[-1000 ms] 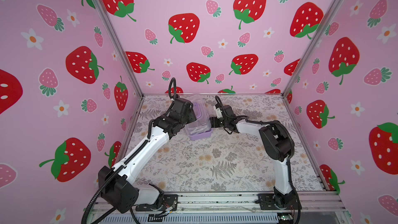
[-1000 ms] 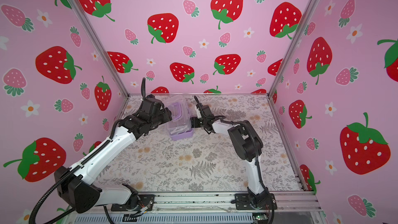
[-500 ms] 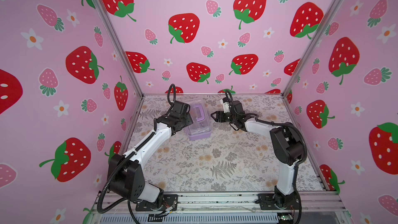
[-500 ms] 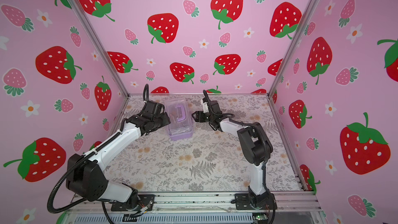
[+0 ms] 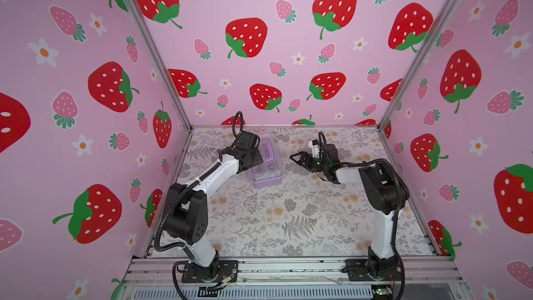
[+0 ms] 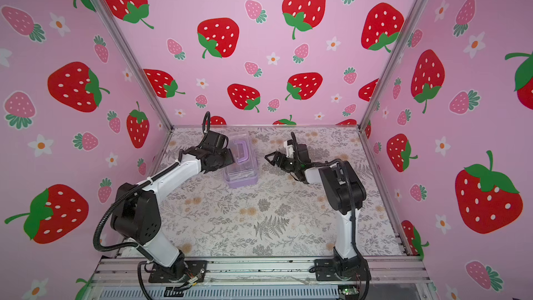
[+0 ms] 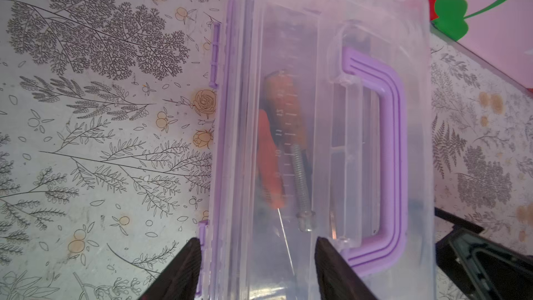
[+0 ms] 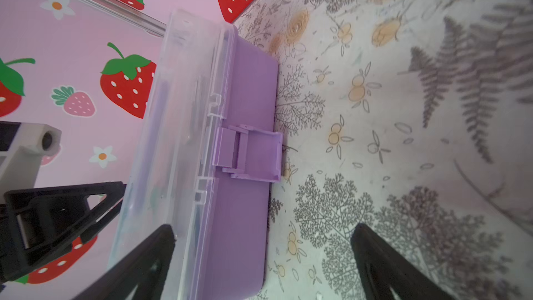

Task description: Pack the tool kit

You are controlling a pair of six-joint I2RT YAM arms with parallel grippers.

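Two end effectors: you are working the left end effector point(image 7: 256, 242) and the right end effector point(image 5: 297, 158) around one tool kit point(image 5: 266, 174).
Tool kit place: it is sitting on the tabletop point(image 5: 288, 220), toward 11 o'clock from the centre in both top views, near the back wall, with its lid down.
Long axis: it is running from 12 to 6 o'clock, and the purple handle point(image 7: 386, 151) is lying flat on the clear lid.
Latch side: the latch point(image 8: 248, 154) is facing 3 o'clock. It is looking undone to me, hanging over the lilac base.
Right end effector: its jaws are standing at their widest and gripping nothing. The tool kit is lying at its 9 o'clock, near but apart, and the fingers are pointing at that latch side.
Left end effector: its jaws are standing partly open over the lid's 9 o'clock edge, clamping nothing that I can see. Whether they are touching the lid I cannot tell.
Nearer arm: for the latch, the right one is sitting better. You are probably needing only a short reach toward 9 o'clock.
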